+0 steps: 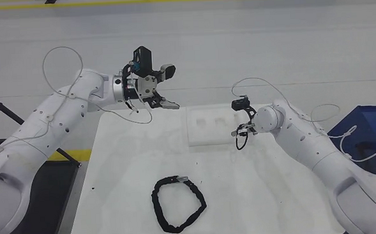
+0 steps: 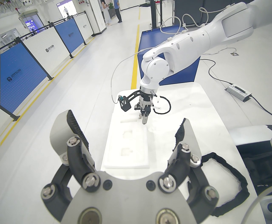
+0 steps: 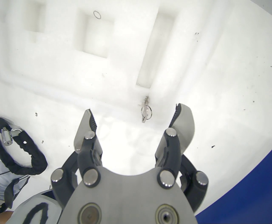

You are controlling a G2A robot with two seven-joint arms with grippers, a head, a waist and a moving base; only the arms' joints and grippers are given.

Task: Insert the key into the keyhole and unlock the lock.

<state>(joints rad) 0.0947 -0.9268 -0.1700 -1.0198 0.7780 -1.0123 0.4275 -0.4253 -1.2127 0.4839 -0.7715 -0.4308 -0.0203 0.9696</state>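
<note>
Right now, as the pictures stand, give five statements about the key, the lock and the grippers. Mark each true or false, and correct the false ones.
1. The left gripper is open and empty. True.
2. The right gripper is shut on the key. False: it is open, and the key lies loose ahead of its fingers, at the edge of the foam block.
3. The chain lock lies in a loop on the table. True.
4. The key sits in the keyhole. False: it lies apart from the lock's metal cylinder.
5. The foam block has recesses in its top. True.
</note>
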